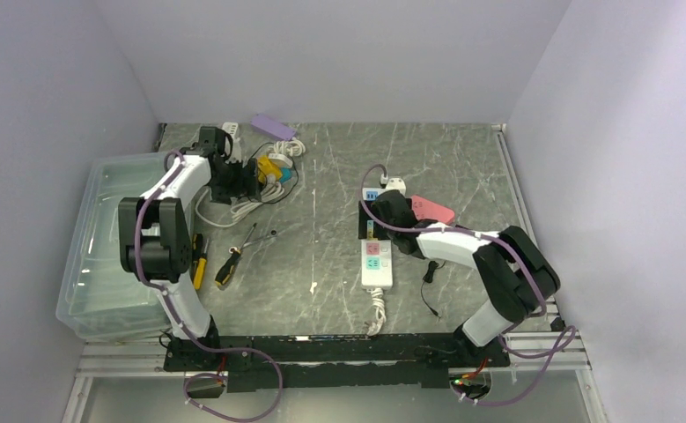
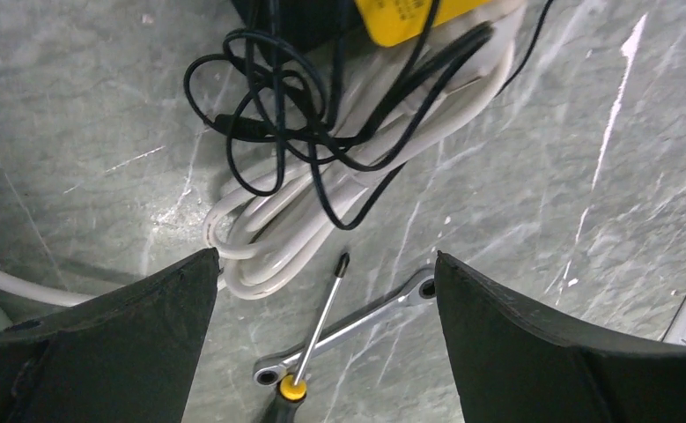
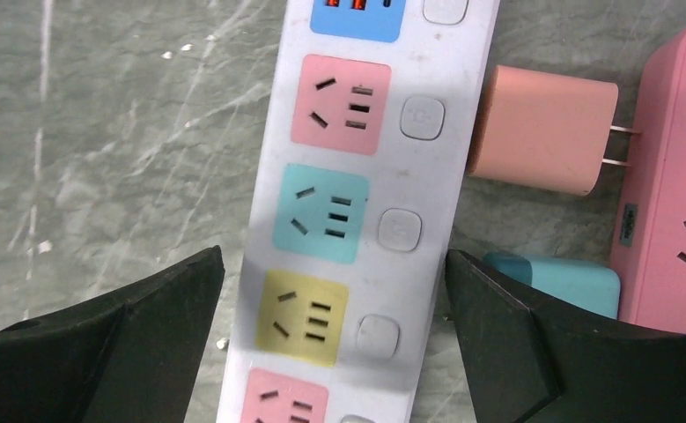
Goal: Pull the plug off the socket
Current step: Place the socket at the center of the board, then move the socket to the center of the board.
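A white power strip [image 1: 376, 261] with coloured sockets lies at the table's middle. In the right wrist view its [image 3: 357, 203] pink, blue and yellow sockets are empty. A white plug [image 1: 395, 186] sits at the strip's far end. My right gripper [image 1: 379, 217] hangs open over the strip, and in its wrist view [image 3: 335, 339] the fingers straddle it without touching. A peach adapter [image 3: 542, 130] lies loose beside the strip, its prongs bare and pointing at a pink socket block [image 3: 674, 203]. My left gripper [image 1: 253, 181] is open and empty at the far left, shown [image 2: 326, 344] above the table.
A coil of white cable [image 2: 321, 220] tangled with black wire [image 2: 277, 115], a yellow object [image 2: 401, 18], a screwdriver [image 2: 317, 326] and a wrench [image 2: 357, 326] lie under the left gripper. A clear bin [image 1: 101, 247] stands at the left. A blue block [image 3: 559, 282] lies beside the strip.
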Controlling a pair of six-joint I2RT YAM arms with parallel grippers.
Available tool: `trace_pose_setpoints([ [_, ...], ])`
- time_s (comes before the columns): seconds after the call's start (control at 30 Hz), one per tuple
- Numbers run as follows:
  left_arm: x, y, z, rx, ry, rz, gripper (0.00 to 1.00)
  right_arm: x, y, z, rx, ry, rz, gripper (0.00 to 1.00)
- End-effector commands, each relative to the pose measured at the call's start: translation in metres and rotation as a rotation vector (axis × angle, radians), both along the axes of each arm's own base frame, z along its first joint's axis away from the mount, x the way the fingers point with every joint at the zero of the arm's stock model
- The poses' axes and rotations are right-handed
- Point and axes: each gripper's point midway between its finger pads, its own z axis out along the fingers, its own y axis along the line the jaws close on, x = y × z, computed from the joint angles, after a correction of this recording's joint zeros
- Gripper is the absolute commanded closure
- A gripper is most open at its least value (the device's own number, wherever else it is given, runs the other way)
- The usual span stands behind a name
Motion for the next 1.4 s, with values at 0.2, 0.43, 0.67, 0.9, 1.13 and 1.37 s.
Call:
trace_pose_setpoints([
  [0.2,-0.006,0.011,-0.022,0.031,0.130,-0.054,0.06,0.001,0.016,0.054,0.154,-0.200,0.098,0.00],
  [0.43,-0.011,-0.002,-0.033,0.067,0.160,-0.114,0.14,0.000,0.015,0.057,0.165,-0.218,0.097,0.00],
  [0.67,-0.016,-0.010,-0.043,0.149,0.194,-0.153,0.46,0.000,0.012,0.060,0.167,-0.233,0.085,0.00],
  [0.9,-0.021,-0.056,-0.036,0.139,0.137,-0.300,0.90,0.000,0.007,0.066,0.168,-0.260,0.061,0.00],
  [1.13,-0.043,-0.133,-0.015,0.068,0.058,-0.495,1.00,-0.001,-0.002,0.072,0.169,-0.295,0.030,0.00],
  [1.37,-0.088,-0.192,0.005,-0.017,0.031,-0.629,1.00,0.000,-0.006,0.073,0.162,-0.304,0.008,0.00],
])
